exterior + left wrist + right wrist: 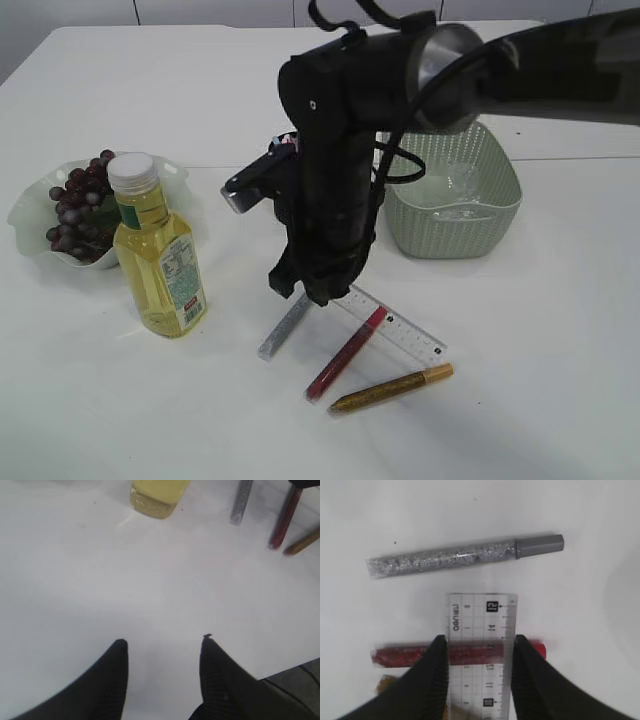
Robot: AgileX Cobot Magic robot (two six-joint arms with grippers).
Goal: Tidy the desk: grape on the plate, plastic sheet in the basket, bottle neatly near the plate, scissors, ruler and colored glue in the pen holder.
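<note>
Right gripper (476,652) at ruler (481,630).
Ruler edges are clamped between its jaws, above the red glitter glue (395,656); left gripper (165,650) is held released, empty.

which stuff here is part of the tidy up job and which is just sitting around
Part of the job:
- grapes on the plate
- bottle
- basket with the plastic sheet
- ruler, between the right gripper fingers
- silver glue, red glue, gold glue

Just lying about:
- nothing visible; scissors and pen holder not clearly seen
</note>
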